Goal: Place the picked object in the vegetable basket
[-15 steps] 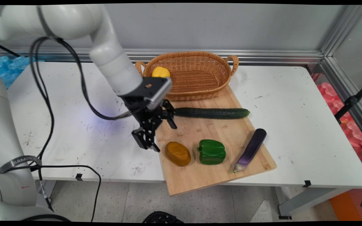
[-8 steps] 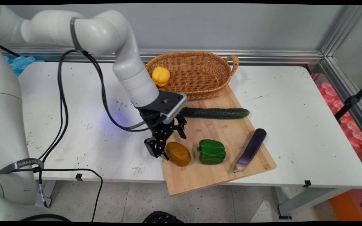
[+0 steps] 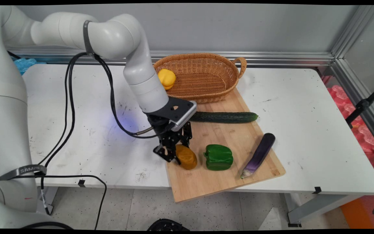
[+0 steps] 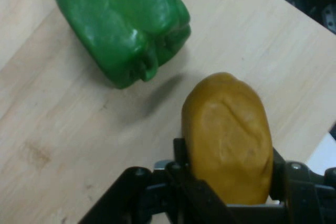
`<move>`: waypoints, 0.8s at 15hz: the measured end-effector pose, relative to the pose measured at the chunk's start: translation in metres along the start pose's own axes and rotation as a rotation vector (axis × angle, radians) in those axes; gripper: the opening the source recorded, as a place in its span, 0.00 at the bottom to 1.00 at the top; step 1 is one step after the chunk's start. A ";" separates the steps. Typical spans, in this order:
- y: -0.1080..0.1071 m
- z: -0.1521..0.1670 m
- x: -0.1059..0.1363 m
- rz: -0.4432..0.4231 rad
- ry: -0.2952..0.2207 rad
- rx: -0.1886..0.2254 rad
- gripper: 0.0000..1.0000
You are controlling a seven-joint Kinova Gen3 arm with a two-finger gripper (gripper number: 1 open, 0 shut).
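A brownish-orange potato [image 3: 187, 158] [image 4: 226, 129] lies at the near left of a wooden cutting board [image 3: 226, 136] [image 4: 58, 129]. My gripper [image 3: 175, 155] [image 4: 228, 169] reaches down over its left end, and the fingers [image 4: 179, 157] press against both sides of it, shut on the potato, which still rests on the board. A green bell pepper [image 3: 218, 157] [image 4: 123, 24] sits just to the right of the potato, a small gap apart.
A long cucumber [image 3: 226, 117] lies across the board's far part and a purple eggplant [image 3: 260, 152] at its right edge. Behind the board stands a wicker basket [image 3: 206, 94] with a yellow pepper [image 3: 166, 78] inside. Black cables hang left of the gripper.
The gripper moved right and down from the board's left edge onto the potato. Its fingers, spread wide before, have come together around the potato.
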 end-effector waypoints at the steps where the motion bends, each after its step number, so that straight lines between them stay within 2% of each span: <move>1: 0.001 -0.005 -0.001 0.001 -0.005 -0.005 0.00; 4: 0.005 -0.023 -0.003 -0.008 -0.017 -0.013 0.00; 7: 0.010 -0.049 -0.007 -0.055 -0.020 -0.008 0.00; 12: 0.011 -0.105 -0.017 -0.197 -0.003 0.059 0.00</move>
